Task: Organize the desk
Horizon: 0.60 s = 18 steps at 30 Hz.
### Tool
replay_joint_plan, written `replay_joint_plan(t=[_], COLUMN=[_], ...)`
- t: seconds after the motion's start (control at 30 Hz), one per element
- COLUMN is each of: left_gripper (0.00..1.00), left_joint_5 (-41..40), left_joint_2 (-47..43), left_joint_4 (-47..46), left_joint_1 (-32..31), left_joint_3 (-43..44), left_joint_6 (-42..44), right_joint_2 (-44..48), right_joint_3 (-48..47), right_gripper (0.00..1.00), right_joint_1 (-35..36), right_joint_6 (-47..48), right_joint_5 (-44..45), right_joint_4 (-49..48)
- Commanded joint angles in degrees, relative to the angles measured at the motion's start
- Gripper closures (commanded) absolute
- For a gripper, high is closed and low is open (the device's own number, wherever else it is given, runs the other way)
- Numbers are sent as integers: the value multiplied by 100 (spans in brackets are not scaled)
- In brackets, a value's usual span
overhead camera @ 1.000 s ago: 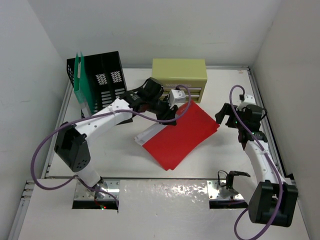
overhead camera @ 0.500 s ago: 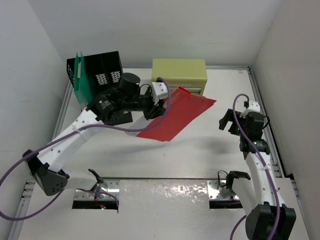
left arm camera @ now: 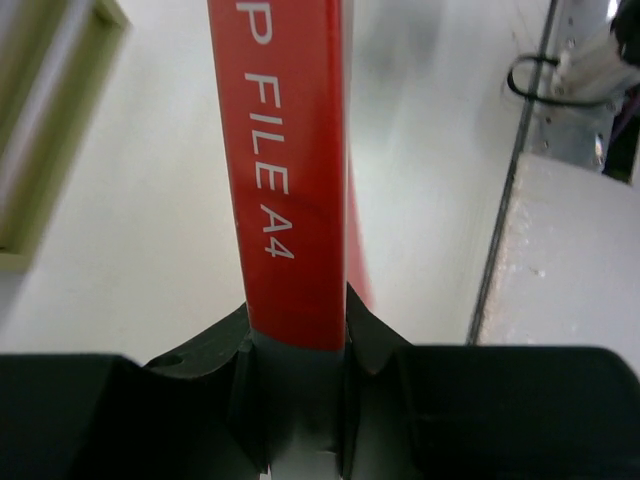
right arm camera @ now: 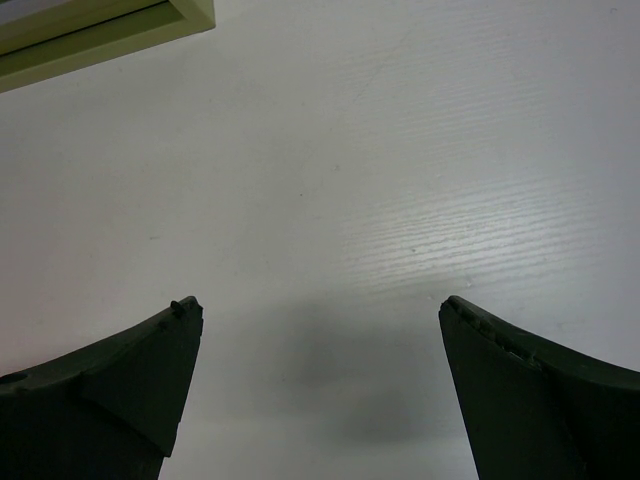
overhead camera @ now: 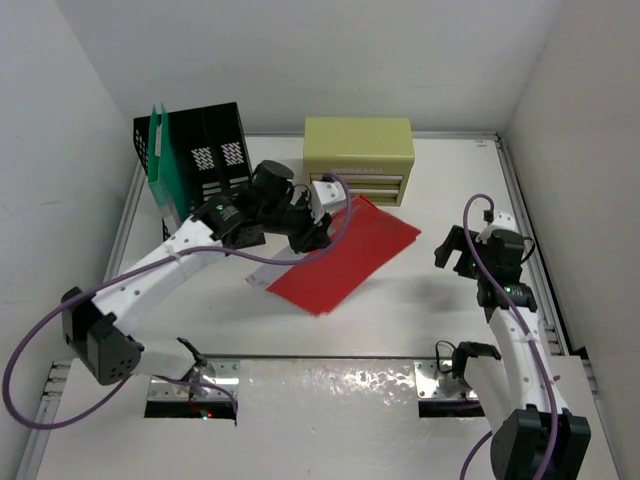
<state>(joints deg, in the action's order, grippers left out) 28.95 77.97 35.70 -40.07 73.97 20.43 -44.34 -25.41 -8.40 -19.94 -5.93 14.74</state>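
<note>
Top external view: the left claw [overhead camera: 308, 236] is clamped narrowly on a red file [overhead camera: 350, 255], gripping it at its rear-left edge. The file hangs tilted above the middle of the bench [overhead camera: 420, 320], which spreads under both arms between white walls. Whether the file's lowest corner touches the bench cannot be determined.

Left wrist view: the fingers [left arm camera: 372, 335] of the left claw [left arm camera: 297, 335] pinch the red file [left arm camera: 290, 150] by its spine. It is seen nearly edge-on, and its white lettering runs straight away from the claw.

Right wrist view: the right claw [right arm camera: 320, 320] is spread wide and holds nothing, with only bare bench [right arm camera: 400, 150] beneath it. In the top external view the right claw [overhead camera: 458, 248] stands well apart from the file, near the right rail.

Governing relation: the file's long axis runs from the left claw out toward the right. The black slotted rack [overhead camera: 205, 155], which holds a green folder [overhead camera: 160, 165] upright, lies behind and to the left of that claw. The olive drawer chest [overhead camera: 358, 148] stands just beyond the file's far edge.

Assessment: the left arm is both holder and nearer party. Filing would require swinging the file's free end round, away from the chest, until the spine lines up with a rack slot. The risk is the file catching the chest or the rack wall.
</note>
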Motion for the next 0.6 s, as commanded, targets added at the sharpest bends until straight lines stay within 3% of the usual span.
replay_joint_plan(t=[0.0,0.37,0.53,0.57], left_gripper=[100,100,100,100], left_joint_5=[-389,-1427,-1602,-1603], left_joint_2=[-598,-986,-1231,-1328], left_joint_4=[-468,-766,-977,-978], left_joint_1=[44,1009,2282,2285], left_joint_3=[547,1241,1514,1506], left_joint_6=[-152,-986,-1602,-1647], right_joint_2=[21,171,232,233], right_joint_3=[-8,71,62,62], right_gripper=[2,1,1,1], right_joint_1=[5,5,5,5], right_joint_6=[8,175,166,175], right_joint_5=[101,198,58,31], right_joint_4=[-42,81,81,99])
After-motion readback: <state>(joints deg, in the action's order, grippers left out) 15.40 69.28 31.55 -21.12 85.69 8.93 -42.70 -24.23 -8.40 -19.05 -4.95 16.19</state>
